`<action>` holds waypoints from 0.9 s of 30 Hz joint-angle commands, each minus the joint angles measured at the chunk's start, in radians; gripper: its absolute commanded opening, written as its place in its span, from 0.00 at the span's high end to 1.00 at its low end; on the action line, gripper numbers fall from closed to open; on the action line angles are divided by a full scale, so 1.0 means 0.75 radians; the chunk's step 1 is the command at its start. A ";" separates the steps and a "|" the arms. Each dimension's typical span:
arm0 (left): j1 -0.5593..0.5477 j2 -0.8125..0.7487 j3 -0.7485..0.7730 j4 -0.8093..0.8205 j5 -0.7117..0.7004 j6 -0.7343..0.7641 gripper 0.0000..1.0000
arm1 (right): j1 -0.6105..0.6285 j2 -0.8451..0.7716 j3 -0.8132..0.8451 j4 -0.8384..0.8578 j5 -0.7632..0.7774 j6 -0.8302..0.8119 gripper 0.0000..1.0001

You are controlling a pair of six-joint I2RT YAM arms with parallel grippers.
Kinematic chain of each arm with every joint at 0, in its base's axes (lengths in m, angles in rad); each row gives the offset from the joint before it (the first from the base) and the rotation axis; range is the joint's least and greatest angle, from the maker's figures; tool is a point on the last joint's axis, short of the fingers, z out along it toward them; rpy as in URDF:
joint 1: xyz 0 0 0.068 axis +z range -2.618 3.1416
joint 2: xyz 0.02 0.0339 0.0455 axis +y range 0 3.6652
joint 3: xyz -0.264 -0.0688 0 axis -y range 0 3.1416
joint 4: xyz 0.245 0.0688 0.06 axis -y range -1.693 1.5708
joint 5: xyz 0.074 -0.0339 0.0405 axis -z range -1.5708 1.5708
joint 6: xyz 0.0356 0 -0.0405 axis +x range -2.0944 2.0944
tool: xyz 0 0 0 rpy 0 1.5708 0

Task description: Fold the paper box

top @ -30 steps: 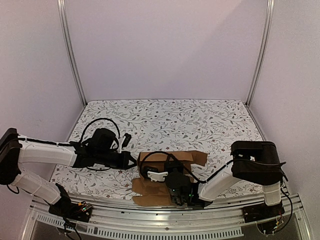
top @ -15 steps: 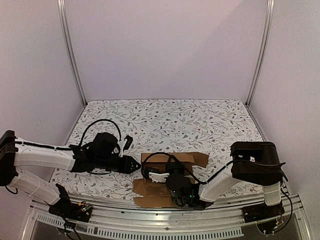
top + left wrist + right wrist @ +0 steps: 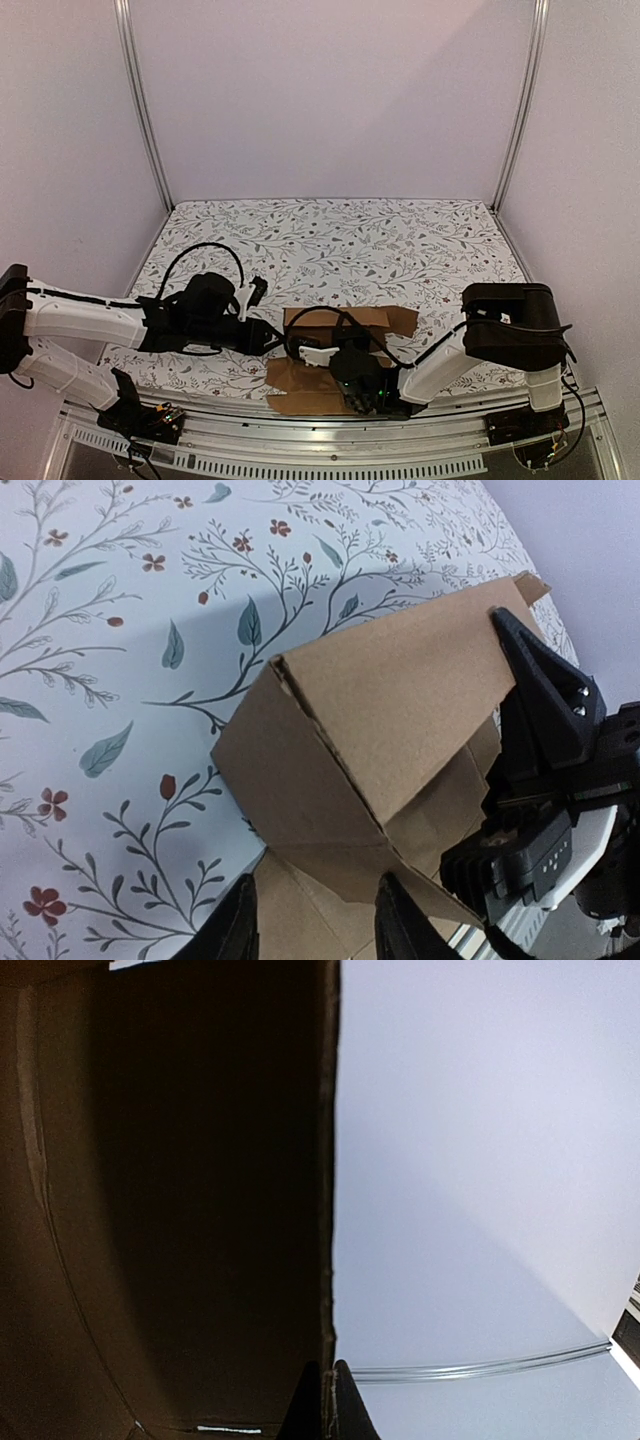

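Brown cardboard, part-folded: the paper box (image 3: 345,320) sits close to the near edge of a flower-printed surface (image 3: 400,250), between two robot arms. One panel is raised into a sloping, tent-like ridge and a flat flap lies toward the front rail.

The right claw (image 3: 330,358) reaches in low from the near side and is pinched tight on a thin edge of the box. Its own camera shows the black tips meeting on that edge, with the dark inner face of the cardboard filling the left half of the view and a pale wall the right.

The left claw (image 3: 272,337) lies just beside the box's left end, pointing at it. Its two black fingers (image 3: 235,930) stand partly apart with nothing clamped between them. Seen from that wrist, the folded corner of the box rises directly ahead and a low flap shows in the gap between the fingers. Whether either finger touches the flap cannot be told.
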 commanded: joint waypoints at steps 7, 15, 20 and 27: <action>-0.064 0.042 -0.008 0.084 -0.047 0.044 0.53 | 0.011 -0.083 -0.009 -0.214 -0.055 0.150 1.00; -0.075 0.130 0.044 0.108 -0.079 0.075 0.48 | 0.010 -0.178 0.000 -0.565 -0.148 0.363 1.00; -0.081 0.161 0.060 0.148 -0.080 0.073 0.44 | 0.011 -0.231 0.012 -0.760 -0.203 0.501 1.00; -0.092 0.179 0.085 0.168 -0.090 0.079 0.41 | 0.011 -0.264 0.061 -1.013 -0.284 0.648 1.00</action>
